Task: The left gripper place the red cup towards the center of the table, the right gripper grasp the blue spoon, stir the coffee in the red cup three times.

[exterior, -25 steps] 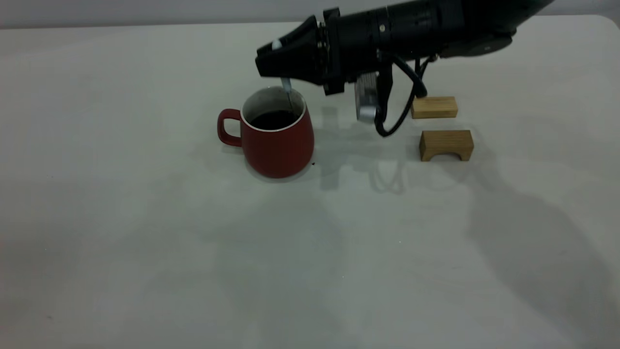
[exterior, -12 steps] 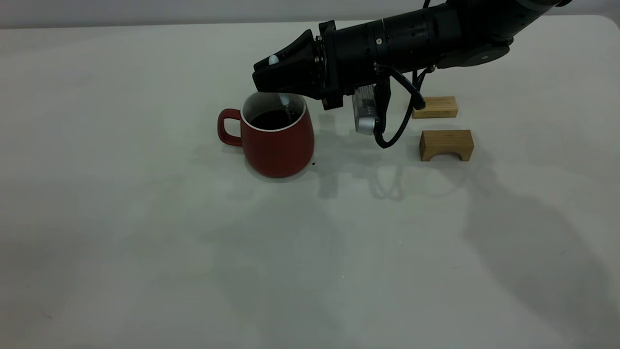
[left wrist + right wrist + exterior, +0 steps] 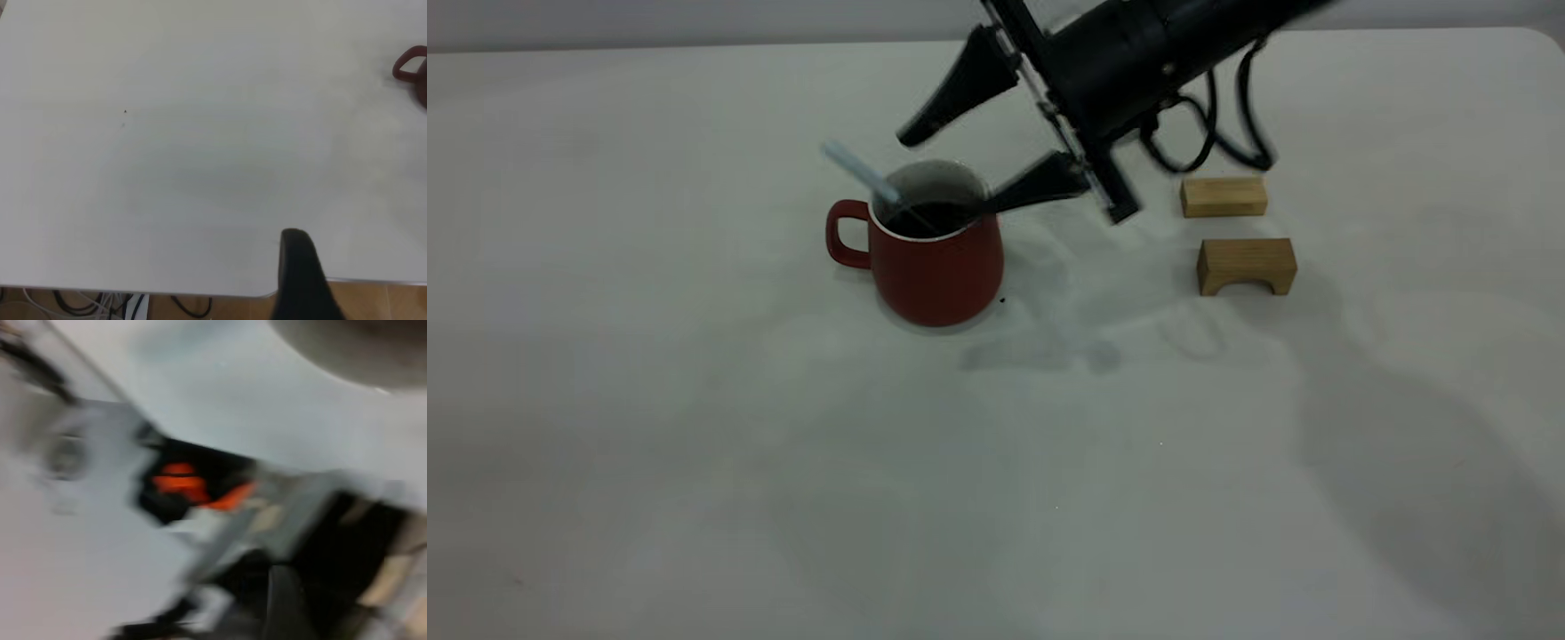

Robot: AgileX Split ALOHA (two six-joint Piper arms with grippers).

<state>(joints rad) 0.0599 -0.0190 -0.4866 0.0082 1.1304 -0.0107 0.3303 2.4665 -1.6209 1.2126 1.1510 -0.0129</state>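
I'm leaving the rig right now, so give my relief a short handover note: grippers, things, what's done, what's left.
Right gripper: open, beside the red cup, holding nothing.
Left gripper: parked at the table edge; only one finger in view.
Blue spoon: released, leaning in the coffee, handle out over the rim on the cup-handle side.
Done: cup near the table's centre, spoon in it.
Left: stir count can't be confirmed; retract the right arm.

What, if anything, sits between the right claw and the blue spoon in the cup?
Nothing visible. The right claw is open beside the red cup; the blue spoon leans free on the rim.
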